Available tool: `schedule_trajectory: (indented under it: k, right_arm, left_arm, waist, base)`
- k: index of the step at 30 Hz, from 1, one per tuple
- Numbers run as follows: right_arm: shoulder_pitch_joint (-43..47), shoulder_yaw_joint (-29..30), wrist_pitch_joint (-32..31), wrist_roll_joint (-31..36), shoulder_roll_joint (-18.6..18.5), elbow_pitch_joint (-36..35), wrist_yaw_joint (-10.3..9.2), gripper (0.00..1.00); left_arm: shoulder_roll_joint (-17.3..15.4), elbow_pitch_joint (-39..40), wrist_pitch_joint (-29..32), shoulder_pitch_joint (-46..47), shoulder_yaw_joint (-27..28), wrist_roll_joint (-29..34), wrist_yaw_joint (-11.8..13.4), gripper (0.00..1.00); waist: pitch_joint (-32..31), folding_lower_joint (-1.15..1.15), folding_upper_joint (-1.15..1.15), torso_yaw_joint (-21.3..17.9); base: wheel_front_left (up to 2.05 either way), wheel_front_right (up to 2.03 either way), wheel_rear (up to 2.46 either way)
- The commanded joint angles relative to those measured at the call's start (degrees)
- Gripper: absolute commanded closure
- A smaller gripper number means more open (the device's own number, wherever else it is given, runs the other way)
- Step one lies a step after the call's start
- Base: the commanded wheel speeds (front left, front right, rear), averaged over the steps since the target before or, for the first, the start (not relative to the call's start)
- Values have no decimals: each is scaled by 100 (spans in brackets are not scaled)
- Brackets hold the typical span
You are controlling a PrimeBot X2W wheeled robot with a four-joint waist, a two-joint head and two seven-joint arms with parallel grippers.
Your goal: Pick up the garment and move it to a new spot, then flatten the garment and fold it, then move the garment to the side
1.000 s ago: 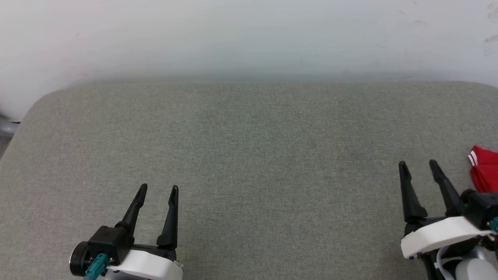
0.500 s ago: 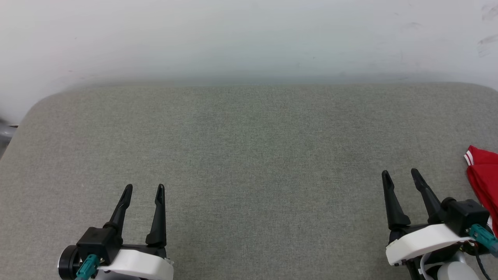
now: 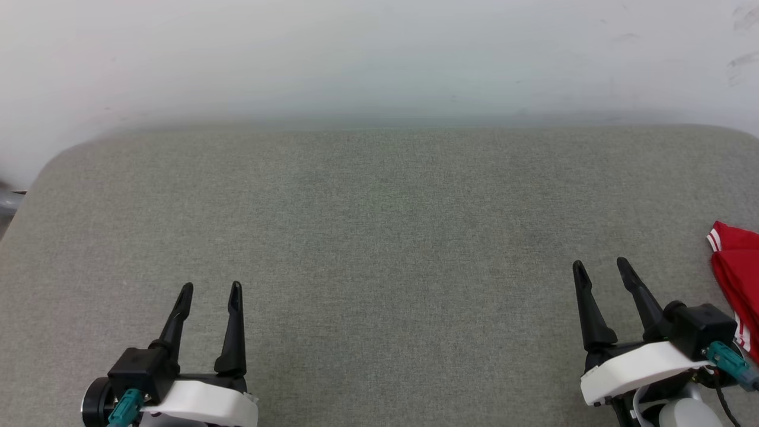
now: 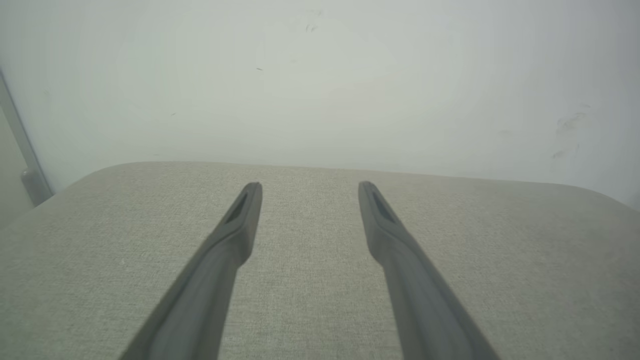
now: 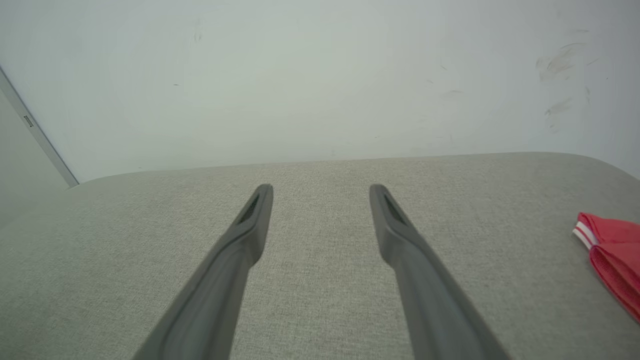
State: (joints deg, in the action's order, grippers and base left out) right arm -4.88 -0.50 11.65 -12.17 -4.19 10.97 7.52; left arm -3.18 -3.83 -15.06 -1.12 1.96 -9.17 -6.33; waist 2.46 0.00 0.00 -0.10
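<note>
Both grippers have slid a bit to the robot's left versus a second ago; the right one moved more, also back a little toward the head view's lower edge. The garment's spot on the surface looks unchanged, apart from a slight shift of the picture.

White wall (image 3: 379, 59) spans the back, with faint scuff marks at the upper right. Grey fabric-covered surface (image 3: 379, 225) with rounded far corners butts against it.

Garment (image 3: 734, 264) lies on the surface at the robot's far right, cut off by the head view's right edge, so only a red bunched corner is visible. Right wrist view shows it (image 5: 612, 252) at the right edge too, flat on the fabric. No print visible.

Left gripper (image 3: 211, 286) sits lower left, fingers spread, nothing between them, well apart from the garment. Left wrist view confirms it (image 4: 310, 186): gap clear, bare fabric behind.

Right gripper (image 3: 599, 263) sits lower right, fingers likewise spread and empty, tips pointing away from the robot. The garment is near its wrist on the outer side, not touching the fingers. Right wrist view (image 5: 321, 187) shows the same.

Red-white striped trim (image 3: 716, 240) marks the garment's far-left corner, also seen from the right wrist (image 5: 582, 234).

Teal connector (image 3: 123, 406) on the left wrist housing; another (image 3: 728, 363) on the right.
</note>
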Motion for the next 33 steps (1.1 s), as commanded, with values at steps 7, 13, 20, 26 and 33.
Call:
schedule_trajectory:
  k: [7,13,20,26,33]
  right_arm:
    - [46,28,-87,-290,8,137,1,100]
    - [31,90,-239,-948,19,144,1,100]
    - [16,146,-392,-1653,30,148,0,100]
    - [0,193,-514,-2209,39,157,0,100]
    - [-22,246,-648,-2816,48,170,-1,100]
  left_arm:
    - [13,-177,107,35,58,-313,-9,100]
    - [14,-243,286,96,95,-996,-18,100]
    - [15,-305,463,152,123,-1727,-28,100]
    - [16,-362,607,208,149,-2303,-36,100]
    - [18,-426,767,265,178,-2930,-47,100]
  waist:
    - [12,1,0,-3]
    - [0,0,0,-2]
    - [-13,0,0,-2]
    - [-25,0,0,-1]
    - [-39,0,0,0]
  base:
    - [0,0,0]
    - [0,0,0]
    - [0,0,0]
    - [0,0,0]
    - [0,0,0]
